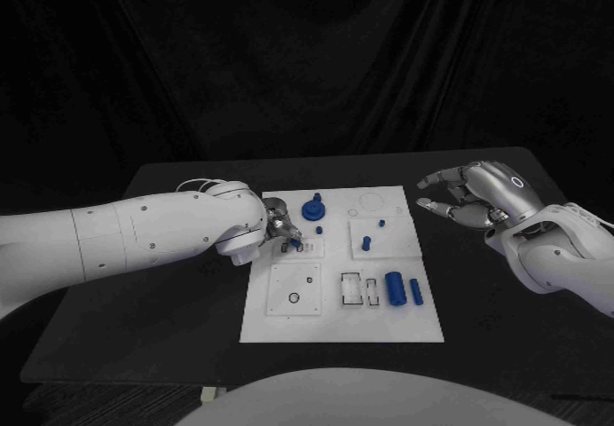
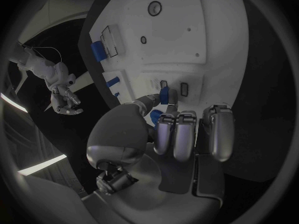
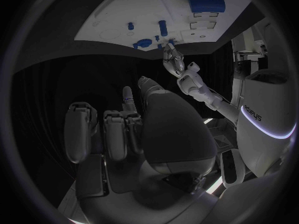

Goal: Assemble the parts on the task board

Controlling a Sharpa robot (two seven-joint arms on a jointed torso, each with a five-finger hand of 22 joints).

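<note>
The white task board (image 1: 384,324) lies in the middle of the black table. My left hand (image 1: 271,224) hovers over the board's left edge with its fingers curled. It pinches a small blue part (image 2: 164,95) at the thumb tip, right by two small rectangular slots (image 2: 184,88). A blue knob (image 1: 313,211) stands just beyond that hand, and two short blue pegs (image 1: 366,241) stand in the board's middle. Two blue cylinders (image 1: 396,287) lie near the right edge. My right hand (image 1: 476,197) hangs off the board's far right corner, fingers apart, holding nothing.
A square recessed plate (image 1: 295,289) with a small ring sits at the board's near left, and open rectangular pockets (image 1: 352,290) lie beside it. Bare black table (image 1: 153,311) stretches on both sides of the board.
</note>
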